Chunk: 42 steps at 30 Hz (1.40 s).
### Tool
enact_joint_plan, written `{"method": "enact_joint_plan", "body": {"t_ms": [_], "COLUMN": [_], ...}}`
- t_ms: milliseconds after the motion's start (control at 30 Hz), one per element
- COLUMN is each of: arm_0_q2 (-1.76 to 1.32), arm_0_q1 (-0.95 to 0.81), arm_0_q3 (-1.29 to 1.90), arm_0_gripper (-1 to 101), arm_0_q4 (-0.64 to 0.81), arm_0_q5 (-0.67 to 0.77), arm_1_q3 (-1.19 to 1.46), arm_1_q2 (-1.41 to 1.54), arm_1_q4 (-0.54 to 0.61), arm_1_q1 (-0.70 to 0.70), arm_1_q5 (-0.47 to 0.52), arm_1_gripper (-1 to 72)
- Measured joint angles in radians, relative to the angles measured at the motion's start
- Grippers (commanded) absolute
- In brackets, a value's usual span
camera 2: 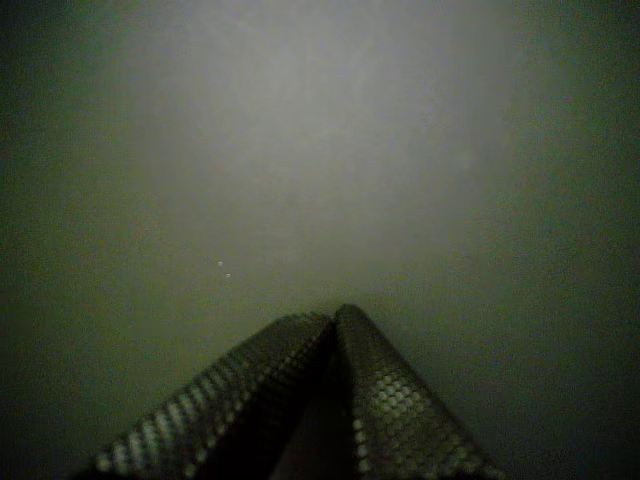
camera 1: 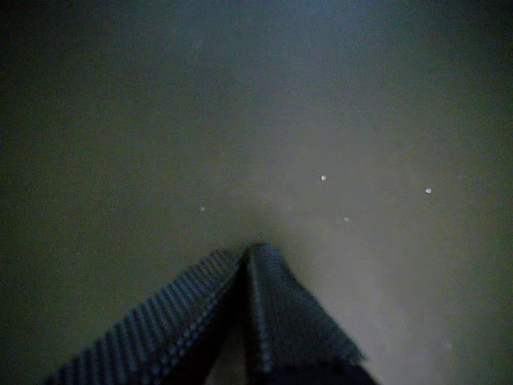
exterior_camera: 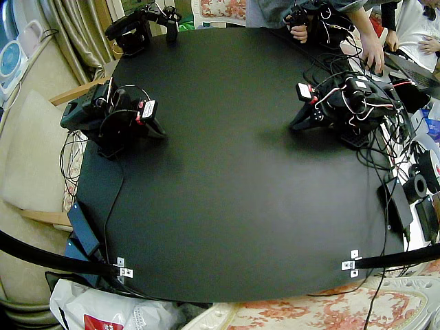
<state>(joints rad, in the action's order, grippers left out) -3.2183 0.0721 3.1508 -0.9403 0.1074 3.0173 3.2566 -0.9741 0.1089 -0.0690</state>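
No text is legible: the white labels (exterior_camera: pixel 149 109) on the right arm (exterior_camera: pixel 103 118) and left arm (exterior_camera: pixel 344 104) are too small.

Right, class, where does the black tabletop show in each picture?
Fixed view: the black tabletop fills the middle, between the two folded arms.
In a wrist view: the tabletop fills the frame beyond a shut claw.
In a wrist view: the tabletop likewise fills the frame beyond a shut claw.
Shared landmark: the claw tips, though which arm's cannot be told.
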Motion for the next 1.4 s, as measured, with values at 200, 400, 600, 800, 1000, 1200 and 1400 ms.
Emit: {"method": "enact_joint_plan", "body": {"t_ms": [200,400,600,800,1000,1200,1400], "arm_0_q2": [0.000,0.000,0.000,0.000,0.000,0.000,0.000], "arm_0_q1": [-0.029,-0.041,-0.041,-0.041,-0.041,-0.041,-0.041], "arm_0_q3": [0.000,0.000,0.000,0.000,0.000,0.000,0.000], "arm_0_gripper": [0,0,0,0,0,0,0], "arm_0_q4": [0.000,0.000,0.000,0.000,0.000,0.000,0.000], "arm_0_q5": [-0.052,-0.052,-0.052,-0.052,-0.052,-0.052,-0.052], "arm_1_q3": [0.000,0.000,0.000,0.000,0.000,0.000,0.000], "arm_1_q2": [0.005,0.003,0.003,0.003,0.003,0.003,0.003], "arm_1_q4": [-0.037,-0.038,-0.038,-0.038,-0.038,-0.038,-0.038], "arm_1_q1": [-0.018,-0.018,-0.018,-0.018,-0.018,-0.018,-0.018], "arm_1_q5": [0.000,0.000,0.000,0.000,0.000,0.000,0.000], "arm_1_gripper": [-0.3,-0.3,-0.3,-0.3,-0.3,-0.3,-0.3]}}
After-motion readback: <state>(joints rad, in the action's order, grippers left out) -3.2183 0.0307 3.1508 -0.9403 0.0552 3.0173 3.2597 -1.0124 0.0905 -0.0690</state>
